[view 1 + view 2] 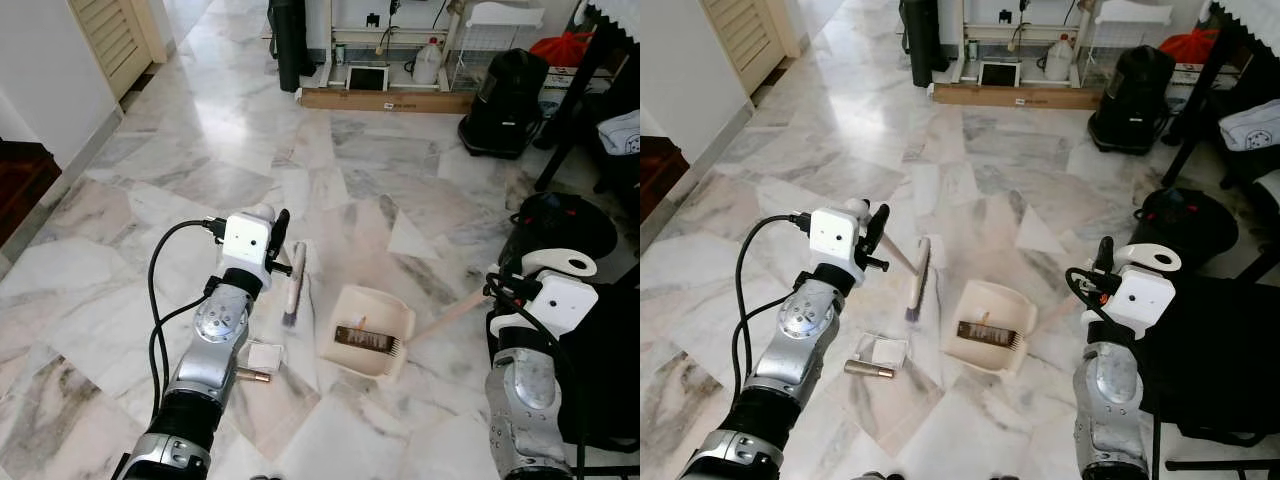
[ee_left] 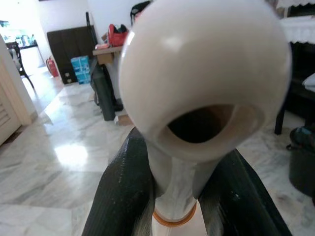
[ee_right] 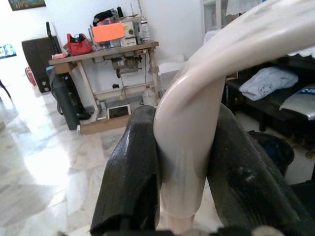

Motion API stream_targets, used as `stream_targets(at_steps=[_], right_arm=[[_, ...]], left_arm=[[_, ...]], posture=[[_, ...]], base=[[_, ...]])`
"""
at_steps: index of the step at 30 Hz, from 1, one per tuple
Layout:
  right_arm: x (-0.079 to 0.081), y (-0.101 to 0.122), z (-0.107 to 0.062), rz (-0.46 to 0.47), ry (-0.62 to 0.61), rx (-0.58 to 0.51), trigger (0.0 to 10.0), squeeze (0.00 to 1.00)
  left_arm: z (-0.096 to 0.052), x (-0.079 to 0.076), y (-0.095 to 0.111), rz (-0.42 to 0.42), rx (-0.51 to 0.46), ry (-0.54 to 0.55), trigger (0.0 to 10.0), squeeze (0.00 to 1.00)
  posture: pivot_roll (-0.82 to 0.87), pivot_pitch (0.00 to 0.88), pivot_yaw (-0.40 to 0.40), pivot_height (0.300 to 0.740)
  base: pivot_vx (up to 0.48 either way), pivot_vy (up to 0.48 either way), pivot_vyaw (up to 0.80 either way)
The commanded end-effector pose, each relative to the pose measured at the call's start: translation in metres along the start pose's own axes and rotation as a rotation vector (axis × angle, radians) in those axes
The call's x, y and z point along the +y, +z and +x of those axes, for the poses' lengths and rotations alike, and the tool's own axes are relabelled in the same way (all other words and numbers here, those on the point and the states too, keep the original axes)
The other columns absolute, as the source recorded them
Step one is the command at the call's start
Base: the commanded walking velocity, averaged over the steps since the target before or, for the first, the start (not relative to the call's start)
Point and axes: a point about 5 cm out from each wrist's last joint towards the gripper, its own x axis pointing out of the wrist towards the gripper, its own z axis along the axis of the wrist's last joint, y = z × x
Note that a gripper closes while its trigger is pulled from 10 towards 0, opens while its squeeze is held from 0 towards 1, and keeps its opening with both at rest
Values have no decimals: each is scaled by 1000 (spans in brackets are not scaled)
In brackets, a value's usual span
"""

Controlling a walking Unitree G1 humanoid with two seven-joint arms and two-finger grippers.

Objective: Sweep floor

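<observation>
Broom [image 1: 294,285] and dustpan [image 1: 367,330] are lying low on the marble floor [image 1: 200,180] just ahead of the robot, the brush head sitting left of the cream pan and pointing its bristles toward a scrap of paper [image 1: 264,356] and a small brass-coloured tube [image 1: 252,376] near the left arm. The left gripper [image 1: 278,240] is closing its two black fingers [image 2: 123,196] around the broom's pale handle just below its rounded, hollowed end cap, and the right gripper [image 1: 1103,258] is clamping its fingers [image 3: 133,172] on the curved cream handle of the dustpan, whose long stick is running from the pan toward the robot's right. Both tools are looking like light, stiff plastic with a smooth, glossy skin, so they are probably wanting a firm squeeze to stop them twisting; holding high on each handle, as now, is giving reach but little leverage over the far end. The bristles are likely soft and springy, bending against the tiles. Something dark and comb-like is lying inside the pan, and what it is stays unclear. The right gripper's fingers are being partly hidden behind its white wrist housing in the head views, the dustpan stick is vanishing behind that arm, and the black bags [image 1: 505,100] at the far right are being cut off by the frame.
</observation>
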Motion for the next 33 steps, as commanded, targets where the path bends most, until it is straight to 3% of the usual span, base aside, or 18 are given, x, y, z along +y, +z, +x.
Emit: stream_targets(at_steps=[1,12,33], right_arm=[[2,16,4,17,-1,-68,10000,0],[2,18,4,-1,-2,-57,10000,0],[1,21,10,-7,-7,-43,10000,0]], left_arm=[[4,3,16,14,-93,12,10000,0],[3,4,15,19,-90,5,10000,0],[5,9,16,39,-72,31,10000,0]], posture=[[29,18,20,740],[25,2,24,740],[34,91,22,740]], base=[[0,0,0],[0,0,0],[0,0,793]])
